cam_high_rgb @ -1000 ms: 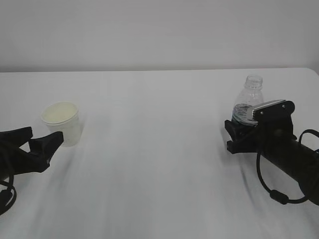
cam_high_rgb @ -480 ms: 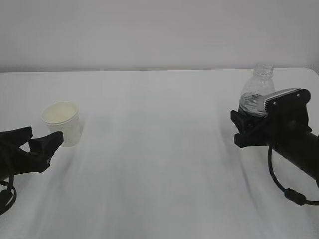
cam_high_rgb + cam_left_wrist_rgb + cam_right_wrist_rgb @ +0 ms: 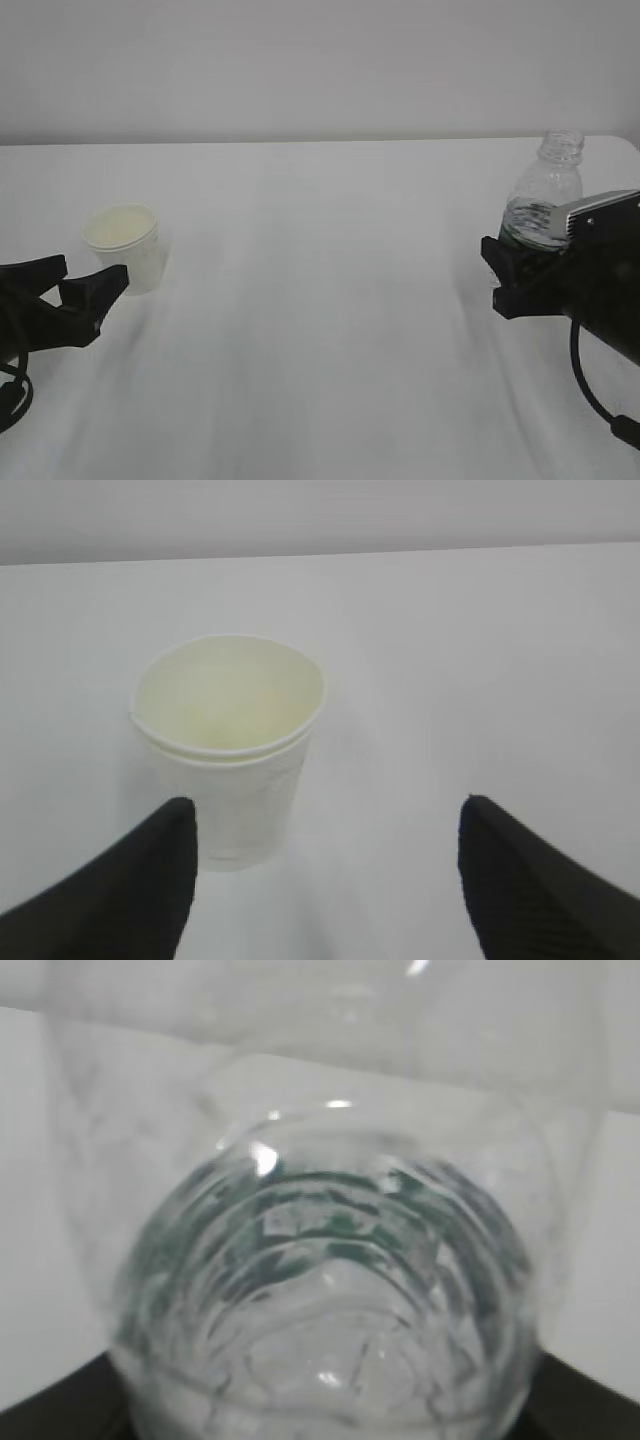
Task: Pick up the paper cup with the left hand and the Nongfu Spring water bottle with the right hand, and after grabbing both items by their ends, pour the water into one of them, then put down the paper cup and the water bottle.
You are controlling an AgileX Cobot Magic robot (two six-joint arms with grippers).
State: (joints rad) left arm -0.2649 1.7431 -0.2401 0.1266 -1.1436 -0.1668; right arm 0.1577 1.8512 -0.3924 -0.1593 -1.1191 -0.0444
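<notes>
Nongfu Spring water bottle [image 3: 541,205] is sitting clamped in the jaws of the right hand [image 3: 527,268], which are closing on its lower body, so that the clear shoulder and open, capless neck are rising above the black fingers and the silver-grey plate. In the right wrist view the bottle [image 3: 330,1260] is filling nearly the whole picture just ahead of the jaws, its ribs and the dark green of its label showing through the plastic; the water cannot be told apart from the clear wall. The bottle's base, hidden by the gripper, is clear of the desk. Across the desk, well apart, the left hand [image 3: 62,285] is resting low with its jaws standing wide apart and holding nothing. Just ahead of them the paper cup [image 3: 229,745] is standing upright on the white desk, nearer the left finger [image 3: 130,890] than the right one and touched by neither.
</notes>
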